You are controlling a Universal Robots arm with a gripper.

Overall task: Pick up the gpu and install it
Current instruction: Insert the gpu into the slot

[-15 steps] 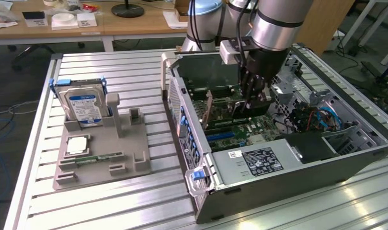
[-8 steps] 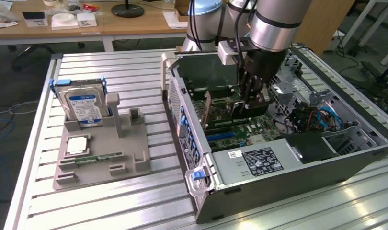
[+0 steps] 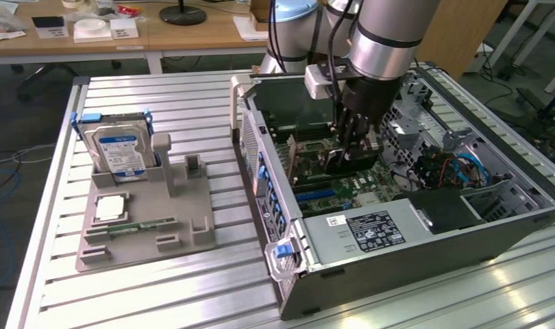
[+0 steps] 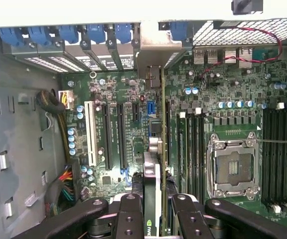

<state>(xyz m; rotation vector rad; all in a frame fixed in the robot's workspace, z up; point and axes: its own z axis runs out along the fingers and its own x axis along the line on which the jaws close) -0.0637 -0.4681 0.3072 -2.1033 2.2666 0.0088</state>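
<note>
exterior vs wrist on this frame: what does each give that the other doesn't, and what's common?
Exterior view: the arm above the open computer case, the power supply, and beside the case a gray fixture holding the hard drive and the memory stick.
Wrist view: the empty CPU socket, the white slot and the blue rear latches.
Both: the gripper shut on the gpu, which is held edge-on over the motherboard.

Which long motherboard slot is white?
The outermost slot, beside the blue capacitors and farthest from the gpu; the other long slots are black.
</note>
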